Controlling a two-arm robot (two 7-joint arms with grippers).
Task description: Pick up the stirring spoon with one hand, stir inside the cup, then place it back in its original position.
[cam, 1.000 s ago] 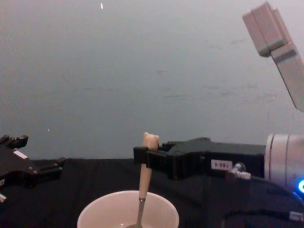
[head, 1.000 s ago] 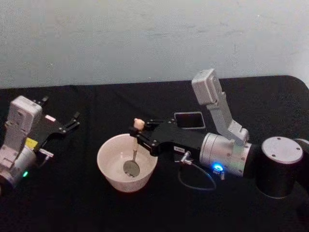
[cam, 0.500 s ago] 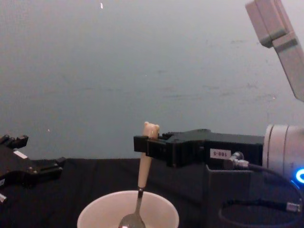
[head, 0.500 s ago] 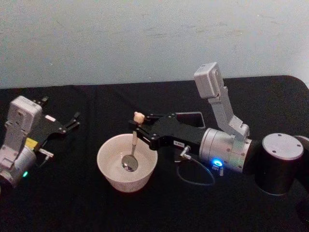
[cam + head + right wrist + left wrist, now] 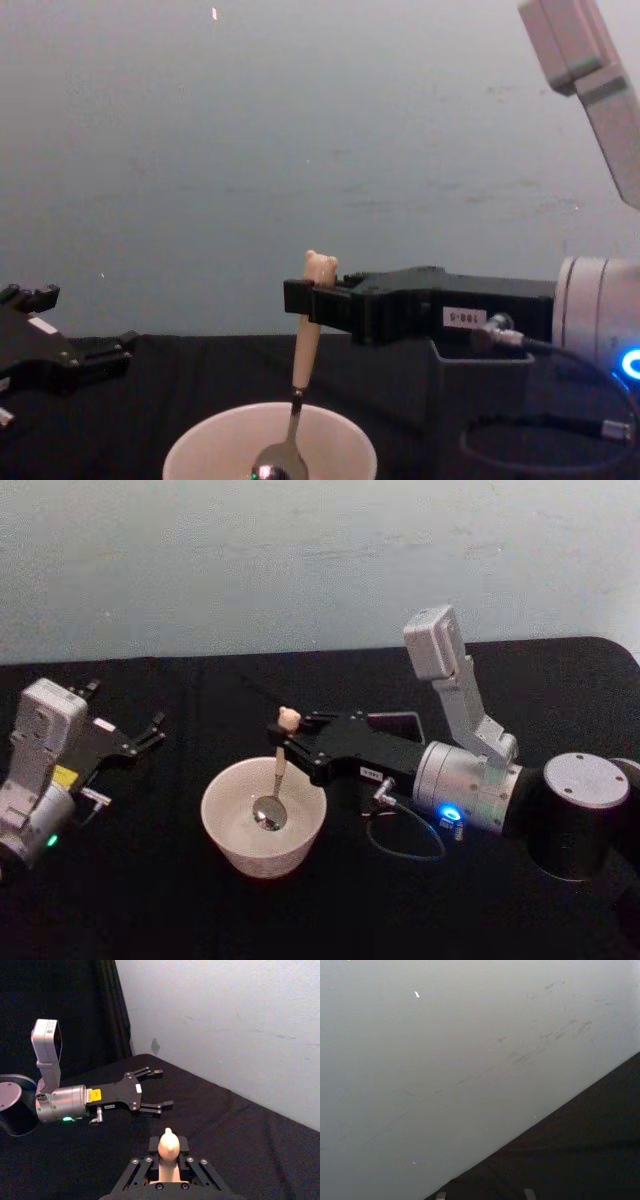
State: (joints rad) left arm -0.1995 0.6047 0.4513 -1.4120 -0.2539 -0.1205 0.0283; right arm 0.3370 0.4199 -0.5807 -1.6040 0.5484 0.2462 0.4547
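The right gripper (image 5: 284, 742) is clamped on the cream handle of the spoon (image 5: 277, 777), just under the eared knob. We see the spoon hang below the fingertips, long axis near upright, shiny bowl down inside the cup (image 5: 262, 856) directly beneath. The holder (image 5: 402, 718) stands beside the pincer's body, back toward its wrist; we judge the return runs that way. The left gripper (image 5: 150, 730), fingers spread, idles well apart.
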